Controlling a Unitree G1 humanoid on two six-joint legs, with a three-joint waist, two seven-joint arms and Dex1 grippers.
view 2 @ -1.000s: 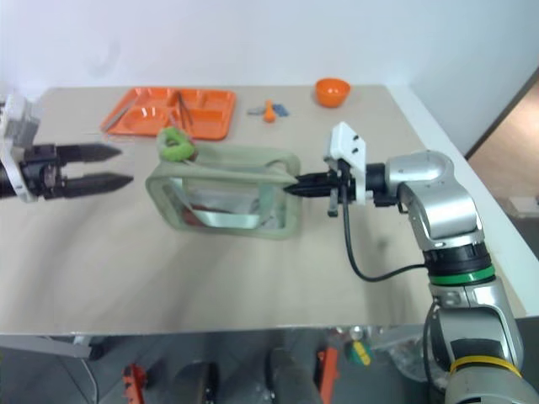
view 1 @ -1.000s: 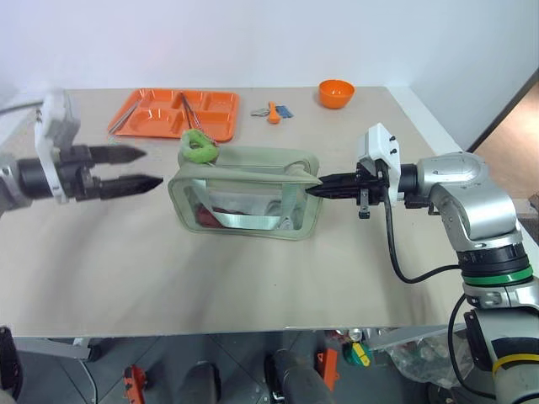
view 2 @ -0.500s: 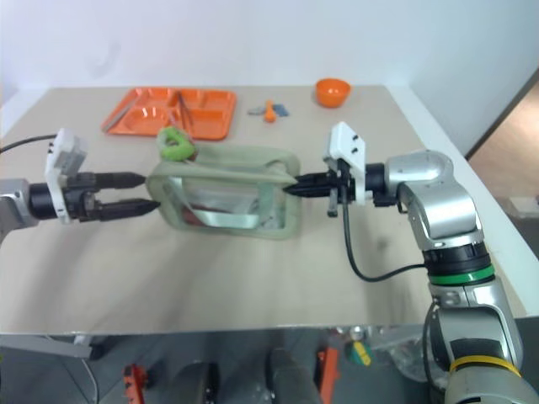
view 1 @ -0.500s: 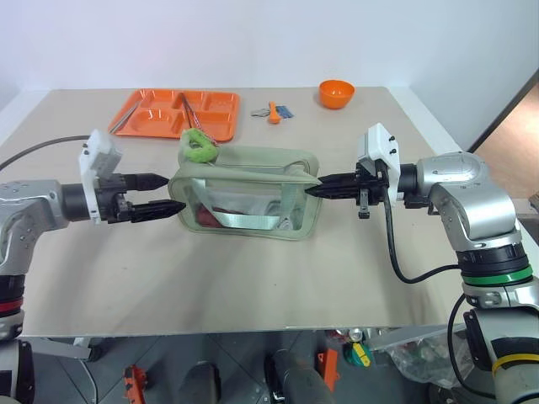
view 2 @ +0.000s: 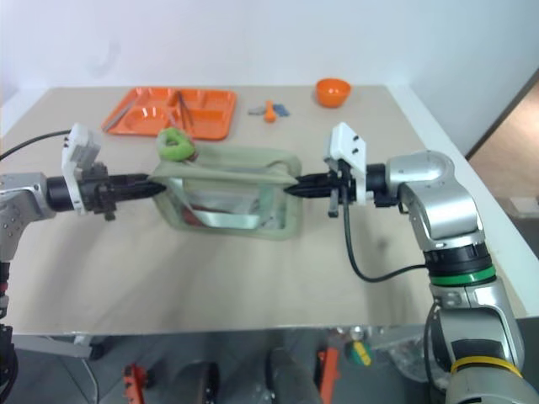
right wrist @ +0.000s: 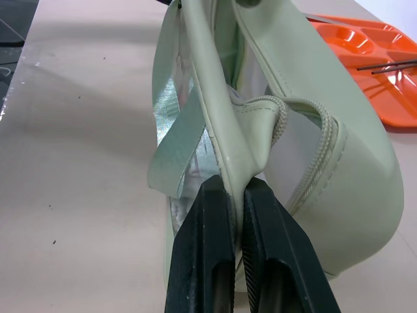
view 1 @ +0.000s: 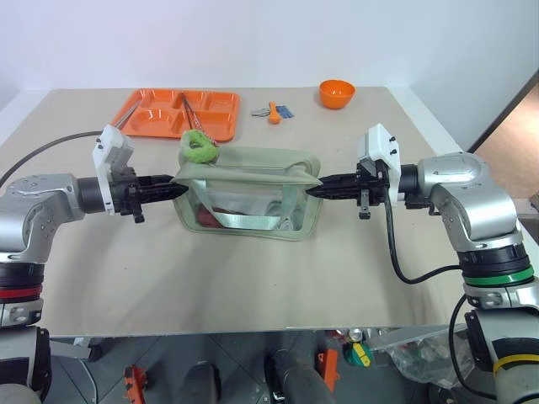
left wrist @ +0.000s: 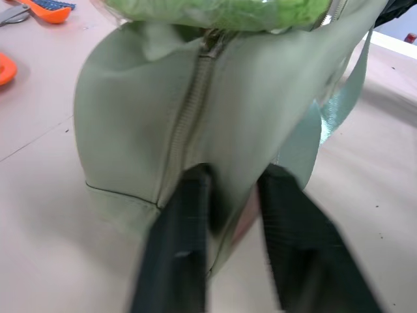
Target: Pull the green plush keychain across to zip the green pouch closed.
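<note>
Green pouch [view 1: 246,195]: pale sage fabric, clear window panels, green strap; upright on my table, pinched at both ends. Green plush keychain [view 1: 200,146]: lime fuzzy lump at its top corner, roughly ten o'clock from the pouch's middle.

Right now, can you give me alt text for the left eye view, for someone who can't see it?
Two robot arms hold a green pouch on a table from opposite ends: the left tool grips one end, the right tool pinches the other. A green plush keychain sits on top near the left end.
</note>
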